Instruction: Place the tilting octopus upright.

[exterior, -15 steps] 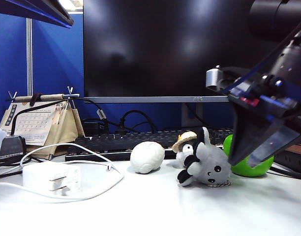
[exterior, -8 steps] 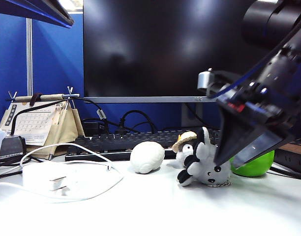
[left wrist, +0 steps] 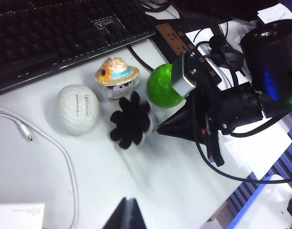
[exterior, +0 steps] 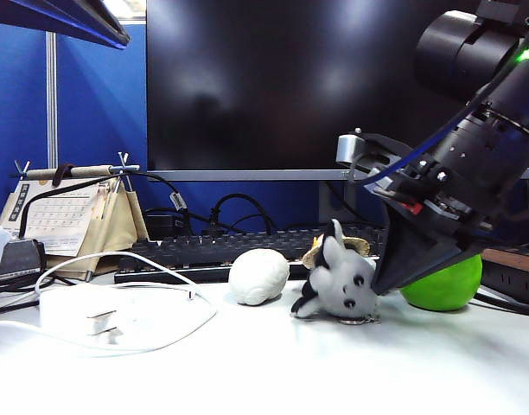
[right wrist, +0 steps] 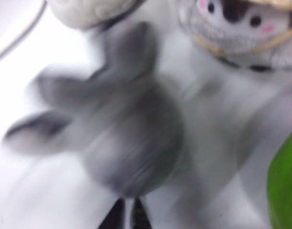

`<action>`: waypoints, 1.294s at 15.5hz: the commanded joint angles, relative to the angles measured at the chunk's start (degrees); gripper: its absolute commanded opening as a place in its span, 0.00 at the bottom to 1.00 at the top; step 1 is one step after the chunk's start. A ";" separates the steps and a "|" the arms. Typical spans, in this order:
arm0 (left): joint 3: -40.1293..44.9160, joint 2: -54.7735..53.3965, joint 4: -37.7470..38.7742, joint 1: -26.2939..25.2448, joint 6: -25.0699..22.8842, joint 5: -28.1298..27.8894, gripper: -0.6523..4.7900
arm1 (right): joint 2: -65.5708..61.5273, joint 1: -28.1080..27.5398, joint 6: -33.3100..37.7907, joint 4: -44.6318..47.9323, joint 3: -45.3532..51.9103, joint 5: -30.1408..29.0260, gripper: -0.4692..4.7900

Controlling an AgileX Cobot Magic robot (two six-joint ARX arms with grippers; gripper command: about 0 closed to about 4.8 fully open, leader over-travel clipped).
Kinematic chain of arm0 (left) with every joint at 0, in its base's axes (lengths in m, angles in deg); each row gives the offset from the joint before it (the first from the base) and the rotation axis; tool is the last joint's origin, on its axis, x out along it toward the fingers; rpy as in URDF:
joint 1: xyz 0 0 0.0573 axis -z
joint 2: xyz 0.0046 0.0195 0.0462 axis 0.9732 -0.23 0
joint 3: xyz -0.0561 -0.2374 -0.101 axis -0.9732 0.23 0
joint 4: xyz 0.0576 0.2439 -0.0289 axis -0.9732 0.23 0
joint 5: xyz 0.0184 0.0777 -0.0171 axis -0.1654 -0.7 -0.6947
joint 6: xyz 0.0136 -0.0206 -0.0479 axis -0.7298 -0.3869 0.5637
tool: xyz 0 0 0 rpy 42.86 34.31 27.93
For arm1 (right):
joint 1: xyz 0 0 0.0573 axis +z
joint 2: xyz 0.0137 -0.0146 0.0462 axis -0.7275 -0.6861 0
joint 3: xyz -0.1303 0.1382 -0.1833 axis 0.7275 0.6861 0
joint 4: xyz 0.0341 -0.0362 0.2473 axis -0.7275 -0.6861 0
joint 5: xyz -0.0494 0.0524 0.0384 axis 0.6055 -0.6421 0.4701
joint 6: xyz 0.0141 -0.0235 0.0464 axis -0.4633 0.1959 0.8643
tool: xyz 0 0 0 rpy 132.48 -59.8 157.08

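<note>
The light grey plush octopus (exterior: 342,285) lies tipped on the white table, head toward the right and tentacles up and to the left. The left wrist view shows its black underside (left wrist: 131,125). In the right wrist view the octopus (right wrist: 131,143) is blurred. My right gripper (exterior: 379,285) reaches down from the right to the octopus's head. Its jaws (right wrist: 128,202) stand almost together, pinching the edge of the head. My left gripper (left wrist: 128,201) is shut and hovers apart over bare table, holding nothing. The exterior view shows it at the top left.
A straw-hatted penguin plush (exterior: 351,245) stands right behind the octopus. A white egg-shaped lump (exterior: 258,275) lies to its left, a green ball (exterior: 442,285) to its right. Behind them is a black keyboard (exterior: 204,251). A white charger (exterior: 87,313) with its cable and a desk calendar (exterior: 70,216) sit left.
My right gripper came down and leftward onto the octopus and its jaws closed. The octopus shifted left and rolled, and now covers most of the penguin. The left arm kept still.
</note>
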 commanded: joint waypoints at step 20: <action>-0.26 0.02 -0.42 -0.04 -0.07 0.11 0.12 | 4.46 0.00 1.70 -0.04 -0.28 -0.11 0.32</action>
